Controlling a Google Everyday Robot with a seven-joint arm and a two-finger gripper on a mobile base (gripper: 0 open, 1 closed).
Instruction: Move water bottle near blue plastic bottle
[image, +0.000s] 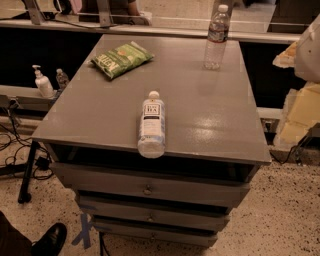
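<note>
Camera view. Standing upright at 1 o'clock on the top of the grey drawer cabinet (210, 120): clear ribbed water bottle (217, 36) with white cap and dark label band. Lying on its side at 6 o'clock, cap towards 12 o'clock, base a little over the front edge: smooth pale blue plastic bottle (151, 124). Well apart from each other. At 11 o'clock, flat green snack bag (122, 59). Gripper partly inside this view, at the right edge; wide open.
</note>
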